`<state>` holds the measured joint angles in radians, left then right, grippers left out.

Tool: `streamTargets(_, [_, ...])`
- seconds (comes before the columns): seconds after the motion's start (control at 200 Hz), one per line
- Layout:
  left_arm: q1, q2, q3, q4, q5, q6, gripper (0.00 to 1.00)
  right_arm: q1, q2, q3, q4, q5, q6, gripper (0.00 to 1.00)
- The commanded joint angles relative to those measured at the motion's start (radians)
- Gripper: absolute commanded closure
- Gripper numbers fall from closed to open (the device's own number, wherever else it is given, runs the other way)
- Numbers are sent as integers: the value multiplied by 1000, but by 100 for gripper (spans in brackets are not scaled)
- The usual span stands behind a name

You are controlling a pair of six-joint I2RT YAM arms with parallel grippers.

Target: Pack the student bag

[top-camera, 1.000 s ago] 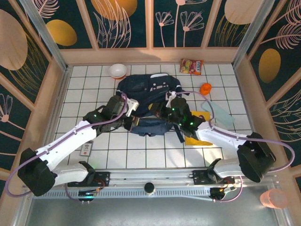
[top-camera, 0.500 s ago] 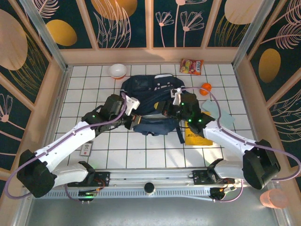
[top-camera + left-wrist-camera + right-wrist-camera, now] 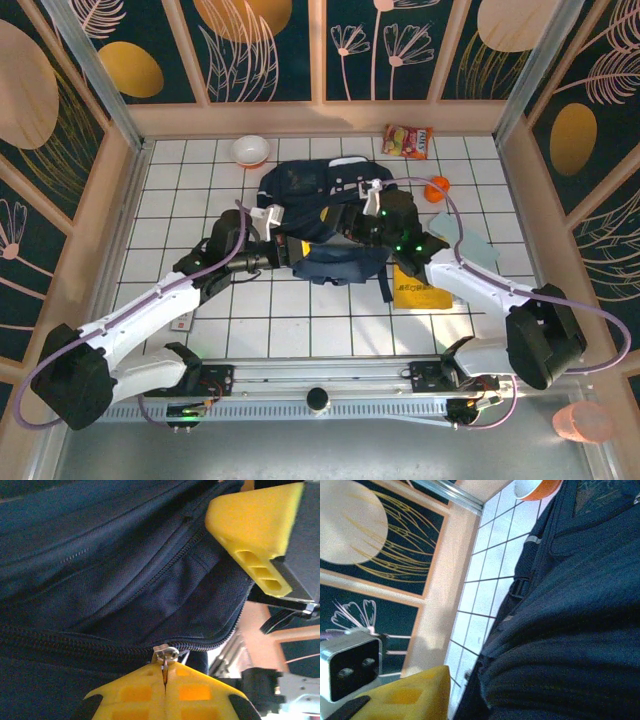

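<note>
Student bag (image 3: pixel 320 200) lies partly lifted mid-surface (image 3: pixel 200 180) on the white tiles, btwn the two arms, by far the biggest thing there.

Left claw (image 3: pixel 165 675) is clenched on the zip pull (image 3: pixel 166 655). The small metal tab is pinched btwn the yellow tips, w/ the zip line running off left and curving up to the right.

Right claw (image 3: pixel 352 222) sits over the bag's right half, against the fabric. Can't tell if it's released or gripping: its wrist view gives just one yellow finger (image 3: pixel 415 695) beside navy cloth.

Handling (judgement):
- Bag is soft and floppy, prob. light. It will bunch and slide on the tiles rather than stay put.
- The zip needs counter-tension, so one claw pulls the tab while the other pins or stretches the cloth near the zip.
- Best holds: the tab for zipping; a thick seam, the opening rim or a strap for lifting. The smooth panels give little to grab.
- The tab is thin and small and could slip out under a skewed pull.

Loose items nearby: white bowl (image 3: pixel 250 150), snack packet (image 3: pixel 408 141), orange thing (image 3: pixel 437 188), yellow flat item (image 3: pixel 420 290), pale blue sheet (image 3: pixel 472 246).
</note>
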<state>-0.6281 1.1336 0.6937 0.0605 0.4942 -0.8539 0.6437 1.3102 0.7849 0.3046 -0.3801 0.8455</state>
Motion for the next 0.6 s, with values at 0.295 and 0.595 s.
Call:
streamTargets(0.295, [-16,61,47,90,84,-62,100,118,73,-24,77,203,193,63])
streamTargets(0.595, [-16,112,300,-550,-29,610,100,15,3,10,-109,61,-130,100])
